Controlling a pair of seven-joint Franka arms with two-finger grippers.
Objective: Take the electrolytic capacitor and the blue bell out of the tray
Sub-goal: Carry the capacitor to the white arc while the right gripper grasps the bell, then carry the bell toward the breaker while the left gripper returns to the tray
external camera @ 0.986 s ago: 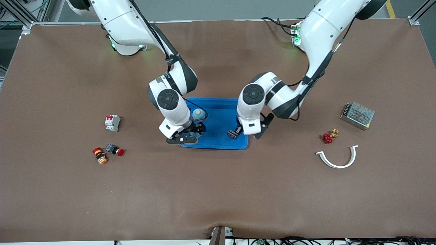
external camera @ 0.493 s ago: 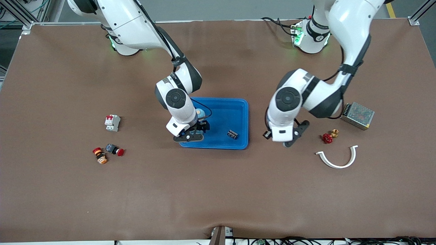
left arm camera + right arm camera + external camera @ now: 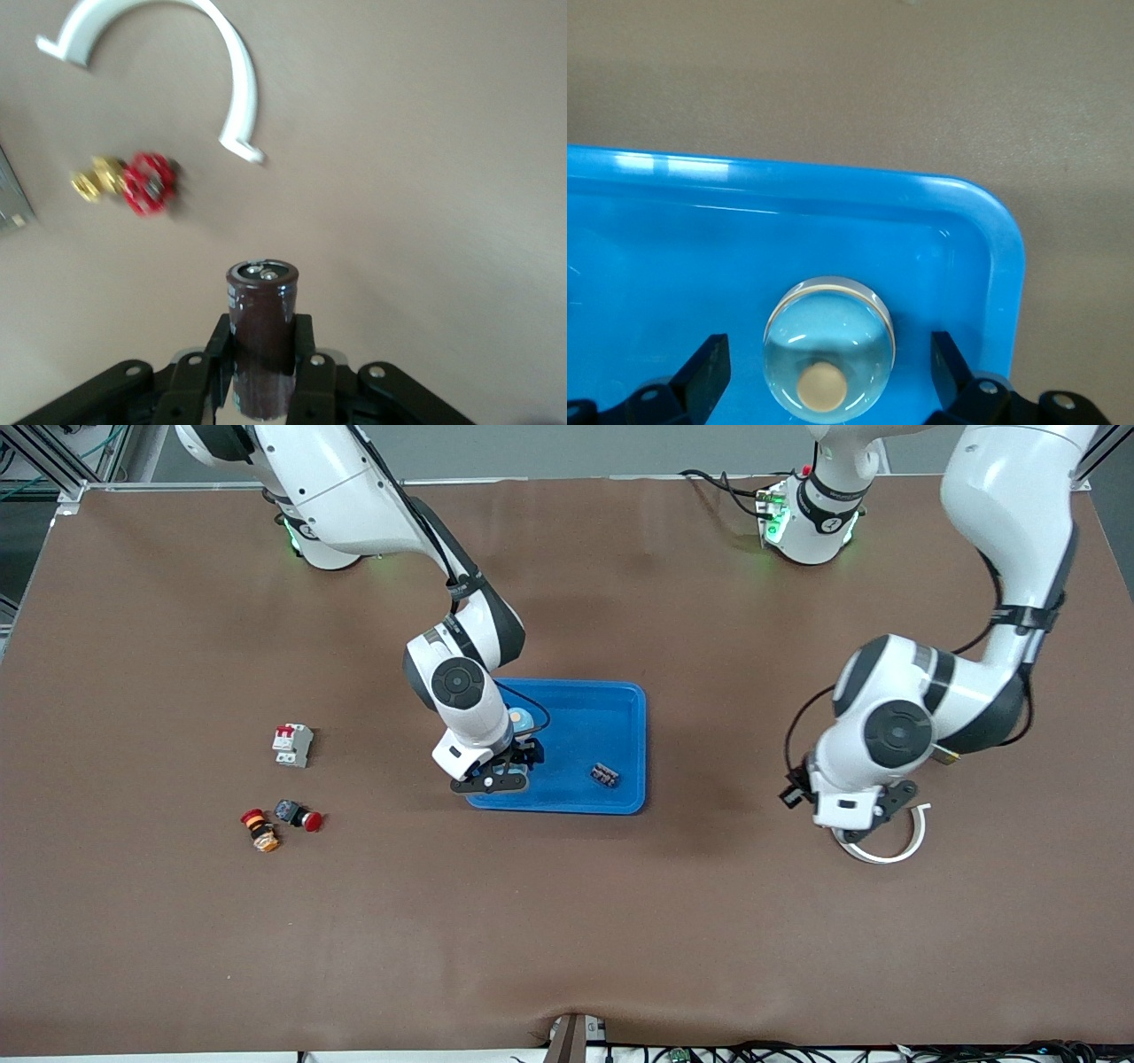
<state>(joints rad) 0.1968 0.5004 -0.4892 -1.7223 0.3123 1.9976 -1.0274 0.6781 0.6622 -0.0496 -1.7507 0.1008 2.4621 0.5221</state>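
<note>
Brown capacitor (image 3: 262, 341) clamped in left gripper (image 3: 852, 828), now away from blue tray (image 3: 580, 802); right gripper (image 3: 828, 372) spread around bell (image 3: 828, 348).

The table (image 3: 567, 921) has a brown cover. On it lie a blue tray (image 3: 620, 708) in the middle, a white breaker (image 3: 291, 745) and two red-capped push buttons (image 3: 282, 820) toward the right arm's end, and a white curved clip (image 3: 895, 850), partly hidden, toward the left arm's end.
</note>
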